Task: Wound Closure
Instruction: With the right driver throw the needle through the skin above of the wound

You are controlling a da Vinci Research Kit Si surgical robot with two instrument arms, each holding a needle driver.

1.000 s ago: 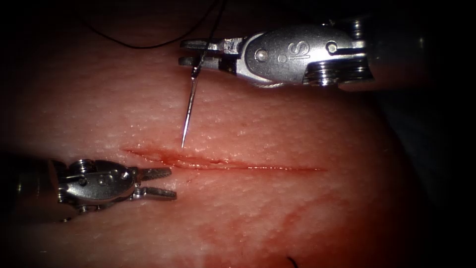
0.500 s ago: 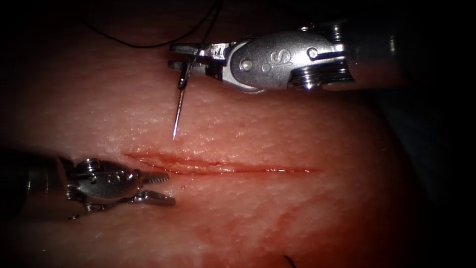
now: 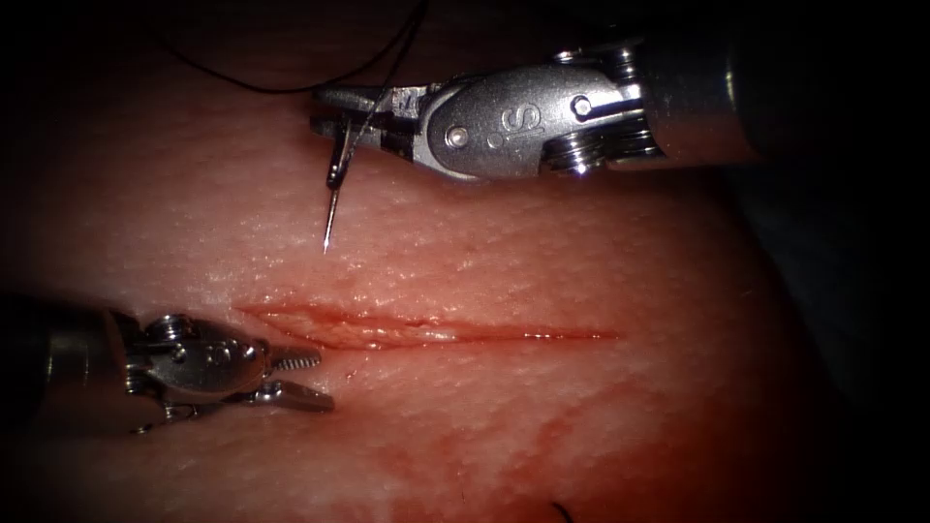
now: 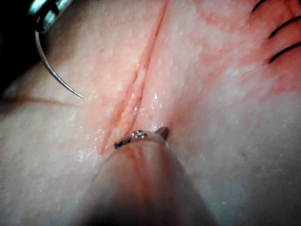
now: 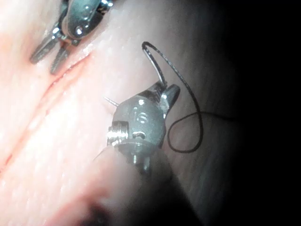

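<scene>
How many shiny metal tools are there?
2. The right tool is above the cut, holding the needle near its thread end, tip off the tissue. The left tool, empty, is at the cut's left end.

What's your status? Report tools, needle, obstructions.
Right tool shut on needle near its thread end, tip clear above tissue. Left tool open, empty, at cut left end. Thread trails behind.

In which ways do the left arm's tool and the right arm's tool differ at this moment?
The right arm's tool has its pincer shut on the needle near the thread end; the left arm's tool has its pincer open and holds nothing. The right arm's tool hangs beyond the cut, the needle's point free above the tissue; the left arm's tool lies at the cut's left end. Both are metal.
</scene>
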